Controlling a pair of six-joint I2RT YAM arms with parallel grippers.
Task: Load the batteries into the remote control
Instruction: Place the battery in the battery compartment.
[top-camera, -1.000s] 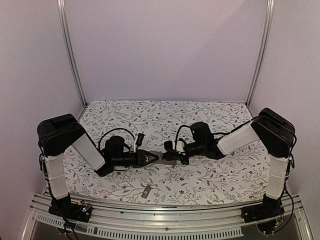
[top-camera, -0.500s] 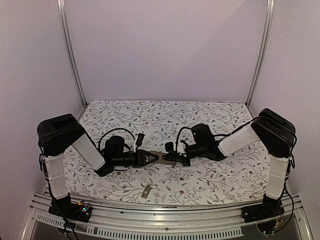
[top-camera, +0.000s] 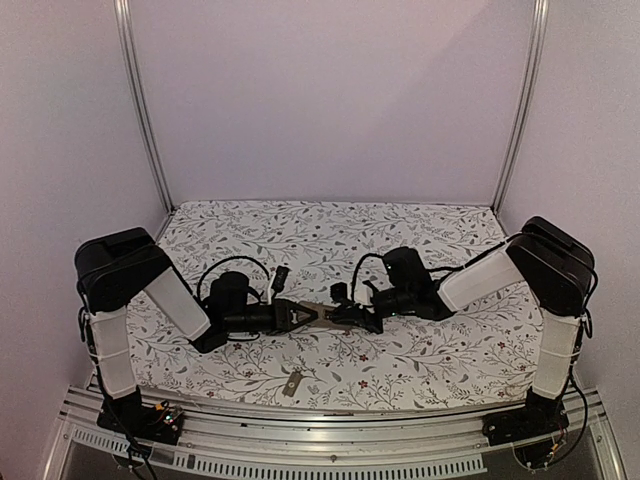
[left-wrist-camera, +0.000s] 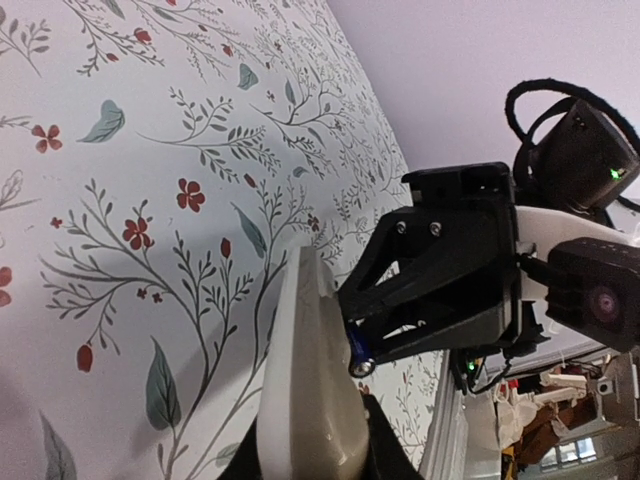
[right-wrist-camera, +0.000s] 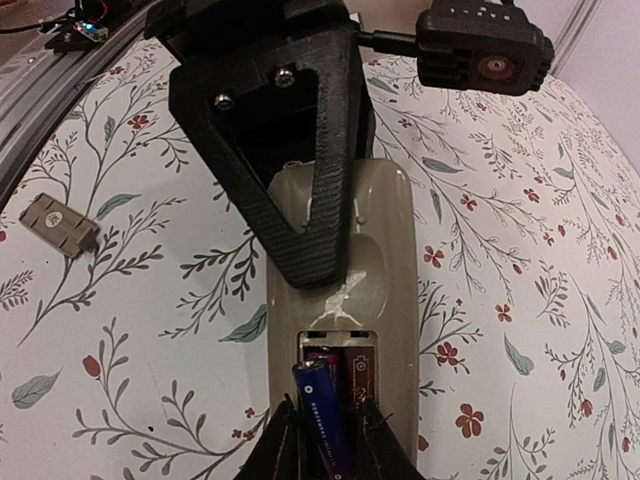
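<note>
1 thin dark-blue cylindrical battery (right-wrist-camera: 322, 415) lies tilted in the open bay of the slim grey-tan-backed plastic remote control (right-wrist-camera: 385, 250) clamped by the left gripper (top-camera: 303, 316); whether the right gripper (right-wrist-camera: 327, 445) pinches it or merely flanks it i cannot tell, so letting go could leave it jammed crooked.

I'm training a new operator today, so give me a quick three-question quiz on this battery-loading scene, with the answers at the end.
1. True or false: the left gripper is shut on the remote control.
2. Where is the loose grey-tan cover piece? A) clipped onto the remote control B) lying on the table, apart from the remote control C) between the right gripper's fingers
3. Fill in: the battery between the fingers of the right gripper points into the remote control's open ____.
Key: 1 true; 2 B; 3 compartment.
</note>
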